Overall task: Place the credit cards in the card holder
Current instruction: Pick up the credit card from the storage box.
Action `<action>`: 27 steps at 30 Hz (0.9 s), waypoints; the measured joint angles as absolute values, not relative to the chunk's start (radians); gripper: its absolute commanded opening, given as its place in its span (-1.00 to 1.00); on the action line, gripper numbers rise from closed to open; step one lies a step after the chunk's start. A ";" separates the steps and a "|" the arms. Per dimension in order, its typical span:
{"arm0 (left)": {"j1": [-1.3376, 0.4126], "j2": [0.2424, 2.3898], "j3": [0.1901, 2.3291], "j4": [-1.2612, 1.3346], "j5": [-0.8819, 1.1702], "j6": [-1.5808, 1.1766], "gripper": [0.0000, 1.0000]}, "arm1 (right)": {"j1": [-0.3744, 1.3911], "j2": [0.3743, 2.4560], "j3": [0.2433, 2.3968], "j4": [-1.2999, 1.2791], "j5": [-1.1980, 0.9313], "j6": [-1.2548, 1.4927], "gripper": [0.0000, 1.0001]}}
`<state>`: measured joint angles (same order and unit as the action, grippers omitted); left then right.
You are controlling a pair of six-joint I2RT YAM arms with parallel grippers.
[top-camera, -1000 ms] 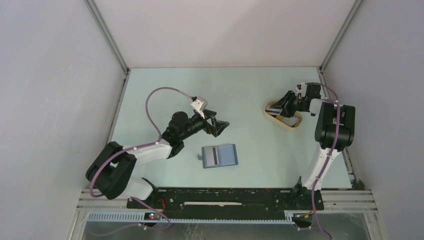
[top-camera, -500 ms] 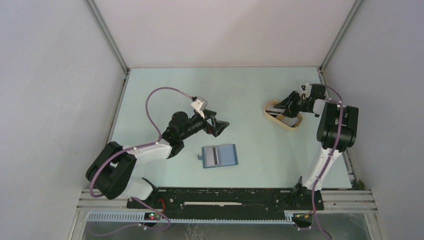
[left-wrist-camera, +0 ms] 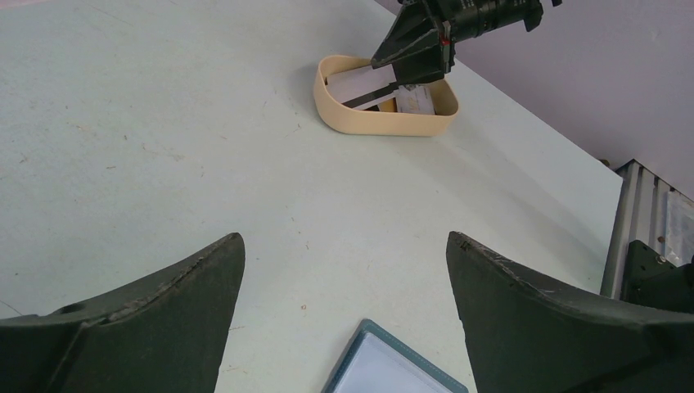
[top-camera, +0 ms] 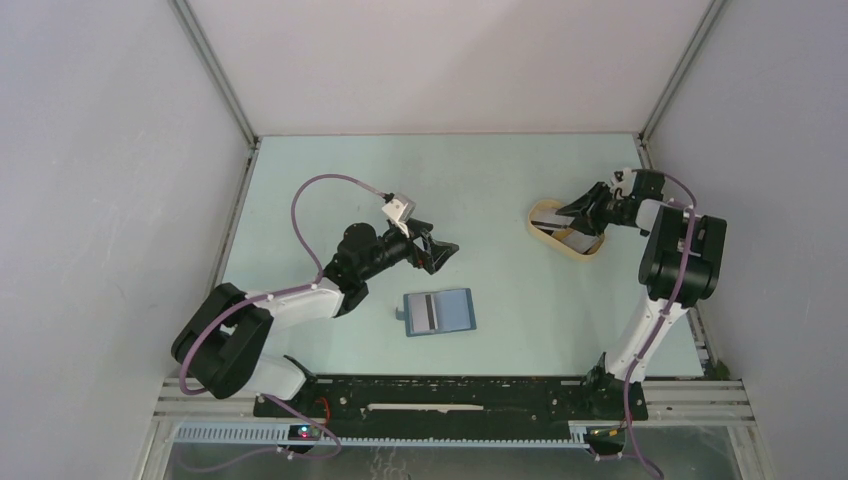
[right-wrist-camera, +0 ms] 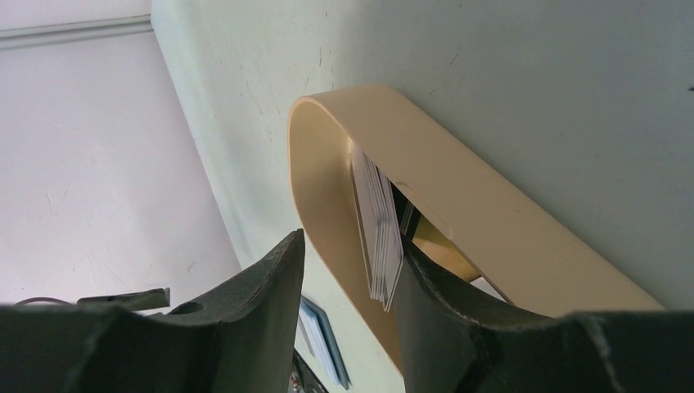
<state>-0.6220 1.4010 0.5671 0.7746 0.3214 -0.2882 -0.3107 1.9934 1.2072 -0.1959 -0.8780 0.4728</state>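
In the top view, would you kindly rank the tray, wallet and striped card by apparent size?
Tray and wallet: about alike, too close to rank.
Striped card: smallest.

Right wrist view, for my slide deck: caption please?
Right gripper straddles cards lying flat inside the beige tray.

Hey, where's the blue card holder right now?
In the top view the card holder lies open on the table near the front centre, just nearer than the left hand, well left of the beige tray.
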 measured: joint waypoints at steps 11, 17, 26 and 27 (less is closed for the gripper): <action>-0.622 1.401 0.567 0.775 0.322 -0.288 0.94 | -0.349 1.980 1.206 -0.208 -0.907 0.469 0.00; -0.622 1.401 0.567 0.775 0.322 -0.288 0.93 | -0.358 1.966 1.205 -0.220 -0.918 0.450 -0.03; -0.622 1.401 0.567 0.775 0.322 -0.288 0.93 | -0.393 1.966 1.205 -0.260 -0.917 0.423 -0.09; -0.622 1.401 0.567 0.775 0.322 -0.288 0.93 | -0.398 1.966 1.205 -0.265 -0.917 0.421 -0.10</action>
<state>-0.6220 1.4010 0.5671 0.7750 0.3222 -0.2882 -0.3977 1.9663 1.2053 -0.2646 -0.9169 0.4206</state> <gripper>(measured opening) 0.971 0.462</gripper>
